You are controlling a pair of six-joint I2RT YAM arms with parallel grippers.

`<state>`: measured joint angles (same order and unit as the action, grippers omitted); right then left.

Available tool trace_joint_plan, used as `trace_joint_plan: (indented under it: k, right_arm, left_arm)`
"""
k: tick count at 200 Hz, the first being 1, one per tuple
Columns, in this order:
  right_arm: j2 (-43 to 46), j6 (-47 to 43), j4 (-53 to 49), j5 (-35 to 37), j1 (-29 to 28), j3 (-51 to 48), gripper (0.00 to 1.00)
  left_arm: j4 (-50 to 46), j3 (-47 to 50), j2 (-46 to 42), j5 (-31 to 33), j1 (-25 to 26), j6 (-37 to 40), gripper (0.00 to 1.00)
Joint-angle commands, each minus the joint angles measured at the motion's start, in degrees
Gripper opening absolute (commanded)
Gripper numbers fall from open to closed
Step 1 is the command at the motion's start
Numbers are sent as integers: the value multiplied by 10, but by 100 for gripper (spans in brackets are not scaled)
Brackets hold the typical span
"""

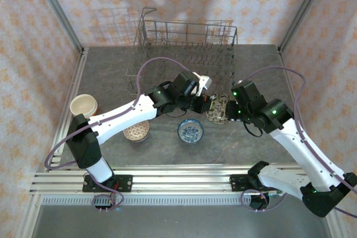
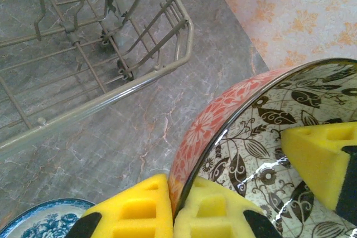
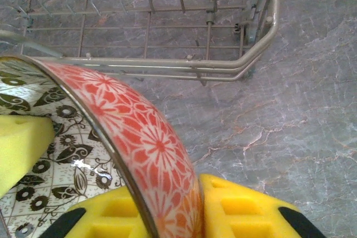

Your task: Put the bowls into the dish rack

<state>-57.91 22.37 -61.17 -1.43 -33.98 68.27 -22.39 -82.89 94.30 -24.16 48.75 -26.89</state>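
Note:
A bowl (image 1: 218,110) with a red flower pattern outside and brown leaves inside hangs just in front of the dish rack (image 1: 187,48), gripped from one side. My left gripper (image 1: 209,104) is shut on its rim (image 2: 192,149), one pad inside and one outside. My right gripper (image 1: 231,112) is closing on the opposite rim (image 3: 156,149) in the same way. In each wrist view the other gripper's yellow pad (image 2: 318,160) shows across the bowl. The rack's front rail (image 3: 167,62) lies close behind the bowl. Other bowls stand on the table: cream (image 1: 83,105), brown-patterned (image 1: 136,132) and blue (image 1: 191,131).
The grey wire rack stands at the back middle of the marbled table, its tines and tall sides upright. The brown-patterned bowl sits partly under my left arm. Metal frame posts and patterned walls close in the left, right and back sides.

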Motion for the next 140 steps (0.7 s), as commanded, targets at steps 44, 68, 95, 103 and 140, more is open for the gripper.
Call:
trace_joint_plan:
  k: [44, 68, 95, 103, 140]
  right_arm:
    - [-2, 4, -4, 23, 1, 6, 19]
    - [-4, 4, 0, 37, 1, 2, 18]
    - [-4, 2, 16, 44, 1, -2, 16]
    - [-4, 0, 25, 41, 1, -5, 16]
    - [-14, 0, 36, 60, 1, -8, 15]
  left_arm:
    - [-15, -55, 3, 63, 23, 10, 0]
    - [-19, -57, -2, 83, 26, 7, 0]
    - [-26, -60, -3, 93, 26, 9, 2]
    - [-30, -63, 0, 93, 26, 9, 7]
    - [-49, -83, -8, 117, 11, 14, 53]
